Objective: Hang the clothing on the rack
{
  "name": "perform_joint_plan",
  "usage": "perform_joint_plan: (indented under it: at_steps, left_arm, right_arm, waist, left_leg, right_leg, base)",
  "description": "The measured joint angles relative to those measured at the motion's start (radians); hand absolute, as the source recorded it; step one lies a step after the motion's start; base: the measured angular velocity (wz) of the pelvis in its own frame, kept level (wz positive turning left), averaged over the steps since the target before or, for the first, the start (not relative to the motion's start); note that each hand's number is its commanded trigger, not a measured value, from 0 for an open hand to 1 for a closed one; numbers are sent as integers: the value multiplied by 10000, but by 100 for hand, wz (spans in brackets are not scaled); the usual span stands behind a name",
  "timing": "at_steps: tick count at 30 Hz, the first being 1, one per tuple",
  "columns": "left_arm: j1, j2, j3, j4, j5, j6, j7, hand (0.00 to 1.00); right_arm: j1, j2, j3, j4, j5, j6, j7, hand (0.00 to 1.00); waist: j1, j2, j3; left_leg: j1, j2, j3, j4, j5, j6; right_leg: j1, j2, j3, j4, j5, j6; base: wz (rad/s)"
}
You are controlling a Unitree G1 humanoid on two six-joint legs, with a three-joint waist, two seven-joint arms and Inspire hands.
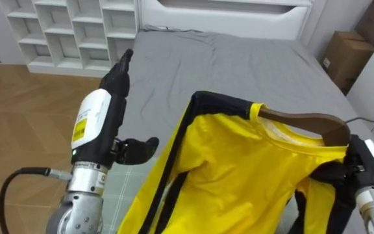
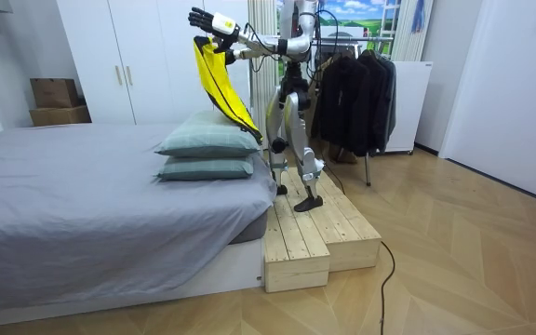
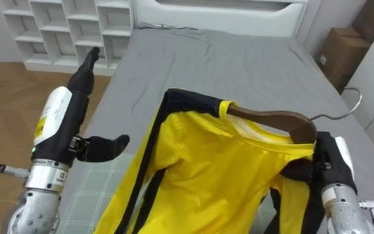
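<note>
Shirt (image 1: 239, 175) on hanger (image 1: 304, 122) over bed (image 1: 239, 58); shelves (image 1: 70, 32) far left, boxes (image 1: 349, 55) far right

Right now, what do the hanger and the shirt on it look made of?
The hanger looks like dark brown wood, smooth with a slight sheen. The shirt is yellow fabric with black trim, matte, probably a light synthetic knit: it drapes in soft folds.

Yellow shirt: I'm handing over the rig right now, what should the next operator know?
Left hand: open, raised beside the shirt, holding nothing.
Right hand: shut on the hanger at its right end.
Things: shirt on the hanger, held up over the bed.
Done: shirt hung on the hanger and lifted.
Left: turn to the rack behind the robot and hook the hanger on it.
</note>
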Motion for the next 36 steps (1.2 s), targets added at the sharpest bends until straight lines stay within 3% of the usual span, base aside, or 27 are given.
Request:
perform_joint_plan:
  at_steps: [5, 8, 13, 18, 23, 29, 34, 35, 36]
  left_arm:
    - [732, 4, 709, 148, -576, 32, 249, 0]
    - [1095, -9, 1120, 1131, -938, 30, 285, 0]
    - [1554, -108, 1662, 2428, -1100, 55, 326, 0]
    - [1931, -125, 2094, 3510, -1315, 20, 516, 0]
    - [2479, -128, 2154, 3674, -1929, -15, 745, 0]
    - [2886, -180, 2159, 5656, -2878, -135, 843, 0]
    - [3432, -371, 2522, 7020, -3031, -113, 792, 0]
    - [3514, -433, 2743, 7380, -3041, -146, 797, 0]
    - [3549, -482, 2967, 7880, -3074, -122, 792, 0]
  right_arm:
    - [438, -108, -325, -258, -514, 13, -219, 100]
    - [560, -126, -373, -378, -1153, 22, -238, 100]
    - [1007, -125, -499, -1052, -1566, 31, -240, 100]
    - [1355, -125, -695, -1325, -1576, 31, -240, 100]
    - [1359, -126, -808, -1421, -1821, 31, -241, 100]
    - [1824, -122, -799, -1750, -2009, 29, -340, 100]
    - [2012, -85, -783, -1773, -2820, 30, -323, 100]
    - [2013, -86, -771, -1779, -2870, 32, -317, 100]
    - [2020, -82, -719, -1779, -2858, 33, -302, 100]
  waist:
    - [32, 49, -42]
    - [44, 116, -110]
    - [35, 79, -120]
    - [265, 87, -115]
    - [294, 168, -97]
    - [391, 219, -78]
    - [762, 21, -42]
    - [1022, -25, -35]
    - [1300, -43, -25]
  left_leg:
    - [31, 1, 95, 0, 0, 0]
    - [194, 4, 294, -19, 0, -1]
    - [202, -7, 290, -41, -4, 4]
    - [198, 15, 337, -81, -66, 26]
    - [212, 20, 403, -72, -91, 28]
    - [262, 28, 538, -85, -114, 35]
    - [159, 0, 1296, -32, -241, 66]
    - [193, 17, 1675, -44, -313, 50]
    - [301, 58, 2094, -18, -386, 30]
  right_leg:
    - [-16, 9, 51, 21, 1, -2]
    - [33, 10, 97, 140, -11, -15]
    - [17, 19, 158, 169, -15, -21]
    - [-5, 89, 244, 175, 19, -55]
    - [-5, 111, 308, 169, 45, -60]
    - [-85, 143, 356, 219, 42, -49]
    - [-575, 262, 803, 473, 105, -59]
    - [-690, 337, 833, 489, 192, -117]
    - [-715, 375, 511, 465, 289, -243]
  base:
    - [-3]
    - [-10]
    - [-1]
    - [-5]
    - [-3]
    - [-7]
    - [-43]
    - [-87]
    - [-97]
